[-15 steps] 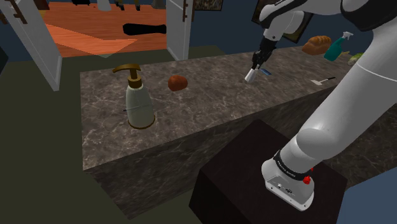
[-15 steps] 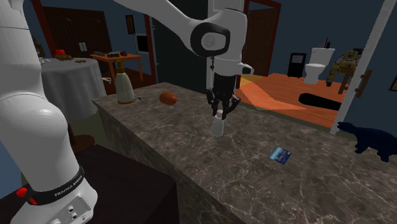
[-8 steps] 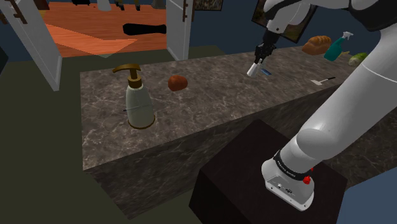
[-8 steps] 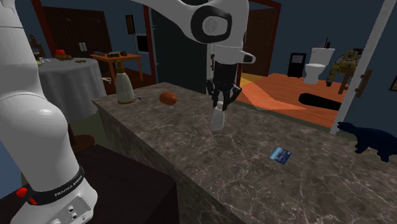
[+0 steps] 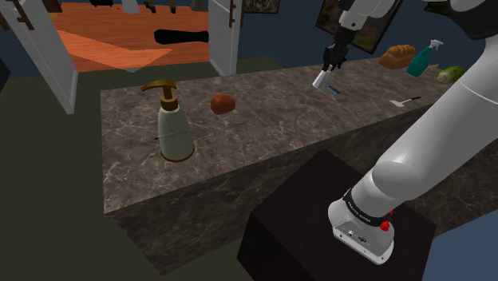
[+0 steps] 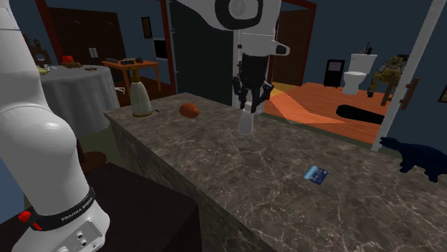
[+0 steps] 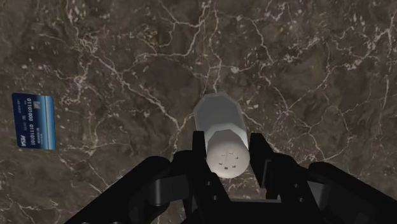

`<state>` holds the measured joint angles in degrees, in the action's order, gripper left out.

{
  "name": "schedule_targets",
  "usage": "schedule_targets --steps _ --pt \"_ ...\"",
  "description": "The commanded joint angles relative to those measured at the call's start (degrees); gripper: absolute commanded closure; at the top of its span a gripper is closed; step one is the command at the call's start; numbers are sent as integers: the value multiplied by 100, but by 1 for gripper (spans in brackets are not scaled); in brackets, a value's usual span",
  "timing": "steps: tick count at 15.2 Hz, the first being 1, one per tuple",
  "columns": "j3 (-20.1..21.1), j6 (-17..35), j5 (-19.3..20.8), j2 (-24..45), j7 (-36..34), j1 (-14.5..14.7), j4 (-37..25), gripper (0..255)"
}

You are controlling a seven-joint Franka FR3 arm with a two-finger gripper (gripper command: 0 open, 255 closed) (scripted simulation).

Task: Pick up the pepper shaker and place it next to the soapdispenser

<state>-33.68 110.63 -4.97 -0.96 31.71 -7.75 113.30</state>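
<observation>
One brown lump [image 5: 223, 104] lies on the marble counter [image 5: 263, 136] between the soap dispenser [image 5: 174, 124] and the pepper shaker [image 5: 321, 79], which the gripper [image 5: 330, 62] clasps near the far edge; a blue card [image 5: 333, 89] lies just beside it. From the second exterior view, the shaker [image 6: 247, 123] hangs nearly upright under the gripper [image 6: 250, 106], with bare marble running along the near edge toward the dispenser [image 6: 140, 99]. At the wrist, both fingers [image 7: 264, 156] press the white shaker's [image 7: 222, 137] sides over open marble, the card [image 7: 34, 121] well apart
</observation>
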Motion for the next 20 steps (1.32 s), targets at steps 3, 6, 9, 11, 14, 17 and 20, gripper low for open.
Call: schedule_targets --steps 3,6,9,11,14,17,20 --pt "2 -310 47 -65 -44 0 -257 255" --pt "7 -535 73 -101 -77 3 -453 255" --pt "11 -761 90 -124 -104 6 -662 255" --pt "12 -913 96 -132 -119 7 -808 255" --pt "13 -1143 99 -132 -137 7 -1038 255" --pt "10 -1376 94 -119 -148 6 -1283 255" --pt "5 -1612 81 -90 -154 3 -1542 255"
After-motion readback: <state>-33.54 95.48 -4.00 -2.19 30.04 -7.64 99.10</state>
